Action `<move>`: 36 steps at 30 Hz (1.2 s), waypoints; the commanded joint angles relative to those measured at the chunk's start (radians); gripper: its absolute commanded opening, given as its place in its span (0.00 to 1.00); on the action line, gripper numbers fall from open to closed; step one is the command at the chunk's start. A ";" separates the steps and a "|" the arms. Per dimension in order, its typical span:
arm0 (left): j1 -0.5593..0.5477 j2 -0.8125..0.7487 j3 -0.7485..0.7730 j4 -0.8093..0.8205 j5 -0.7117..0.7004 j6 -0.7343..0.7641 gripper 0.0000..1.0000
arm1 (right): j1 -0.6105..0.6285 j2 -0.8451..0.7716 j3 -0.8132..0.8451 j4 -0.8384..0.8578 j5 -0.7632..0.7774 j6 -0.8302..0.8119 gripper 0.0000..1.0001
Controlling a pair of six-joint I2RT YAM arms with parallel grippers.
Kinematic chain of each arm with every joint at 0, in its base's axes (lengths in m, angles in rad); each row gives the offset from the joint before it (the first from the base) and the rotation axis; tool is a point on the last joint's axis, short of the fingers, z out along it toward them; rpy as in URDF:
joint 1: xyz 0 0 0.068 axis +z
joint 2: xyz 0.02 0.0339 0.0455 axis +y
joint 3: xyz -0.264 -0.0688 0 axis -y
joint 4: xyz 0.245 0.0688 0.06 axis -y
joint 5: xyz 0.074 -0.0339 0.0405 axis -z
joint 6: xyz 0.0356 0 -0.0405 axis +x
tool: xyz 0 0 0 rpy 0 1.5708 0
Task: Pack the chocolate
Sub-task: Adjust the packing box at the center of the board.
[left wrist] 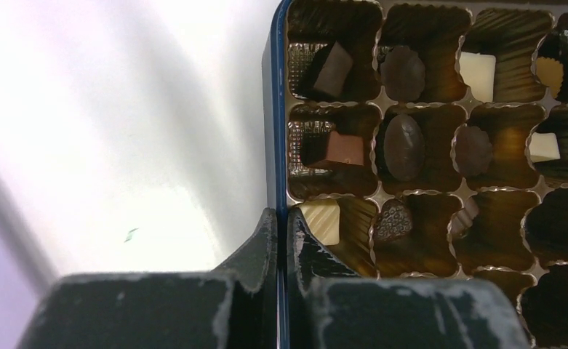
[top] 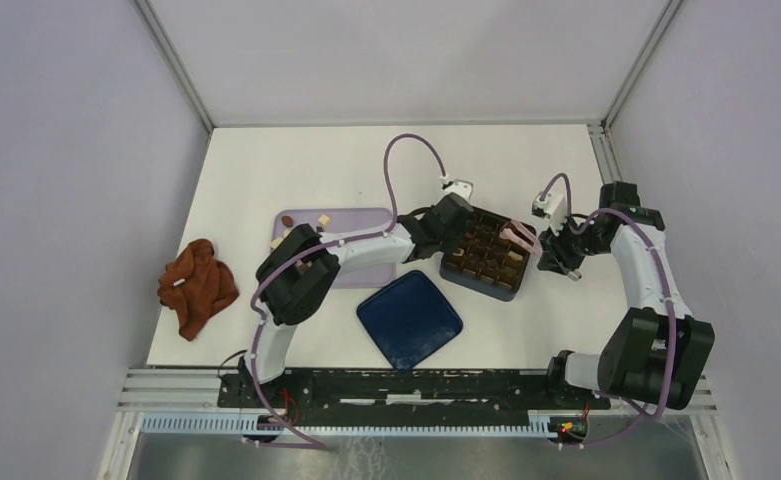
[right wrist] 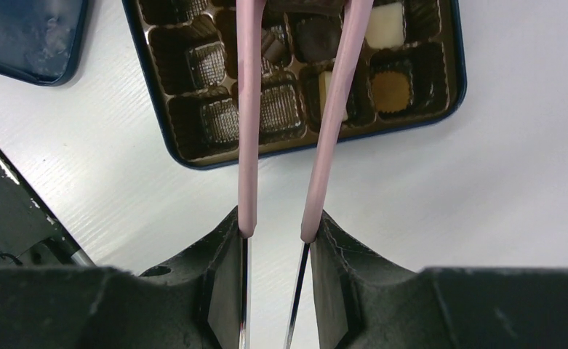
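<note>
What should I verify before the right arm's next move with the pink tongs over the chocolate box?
1. Left gripper shut on the rim of the dark blue rectangular chocolate box: ok.
2. Right gripper shut on the pink plastic tongs, both tong arms seated between its fingers: ok.
3. Tong tips carrying a piece: cut off in the right wrist view, too small from above: cannot tell.
4. Empty cells left in the box's brown insert: ok, several near one corner.
5. Loose chocolates waiting on the pale lavender flat tray: ok, a few show.
6. Dark blue lid lying apart from the box: ok.
</note>
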 commanded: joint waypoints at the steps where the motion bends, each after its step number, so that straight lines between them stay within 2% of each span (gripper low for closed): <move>1: -0.017 -0.178 -0.083 0.182 -0.244 0.104 0.02 | -0.005 -0.012 0.062 -0.042 -0.063 -0.033 0.15; 5: -0.036 -0.265 -0.190 0.362 -0.368 0.191 0.02 | -0.005 -0.018 0.091 -0.069 -0.091 -0.042 0.14; 9: -0.053 -0.321 -0.273 0.508 -0.421 0.266 0.02 | -0.004 -0.028 0.105 -0.092 -0.106 -0.053 0.15; 20: -0.054 -0.347 -0.336 0.629 -0.400 0.296 0.02 | -0.004 -0.040 0.110 -0.118 -0.102 -0.079 0.15; 26: -0.055 -0.293 -0.282 0.557 -0.368 0.250 0.02 | -0.004 -0.042 0.062 -0.073 -0.040 -0.074 0.15; 36: -0.022 -0.150 -0.178 0.364 -0.258 0.068 0.02 | -0.004 -0.037 0.035 -0.043 0.026 -0.065 0.15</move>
